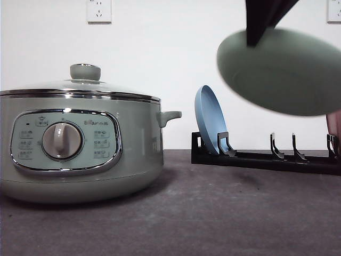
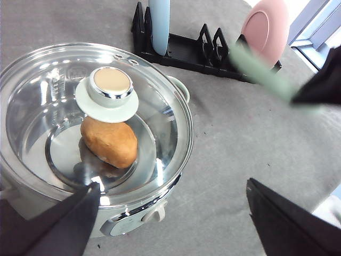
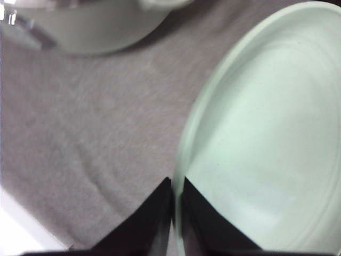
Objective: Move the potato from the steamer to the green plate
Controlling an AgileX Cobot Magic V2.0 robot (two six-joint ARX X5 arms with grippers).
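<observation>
The green plate (image 1: 282,72) is held in the air by the right gripper (image 3: 176,213), well above the table (image 1: 213,213) and over the black rack (image 1: 266,157); the rim is pinched between the two dark fingers (image 3: 146,224), closed tight on it, as seen in the right wrist view; the plate is tilted and blurred in the front view; in the left wrist view it is seen edge-on as a pale green streak (image 2: 261,74) with the dark right gripper (image 2: 322,85) at its end. The steamer (image 1: 80,144) is stood on the left of the table, glass lid (image 2: 96,117) on, green knob (image 1: 85,71) upright; the potato (image 2: 109,141) is seen through the lid, lying inside the steamer on the metal bottom, below the knob. The left gripper (image 2: 170,224) is hung over the steamer's front edge, fingers (image 2: 64,224) spread wide apart, nothing between them. A blue plate (image 1: 210,120) is stood upright in the rack's left slot; a pink plate (image 2: 266,29) is leaned at the rack's far end; two wall sockets (image 1: 99,10) are seen on the white wall.
</observation>
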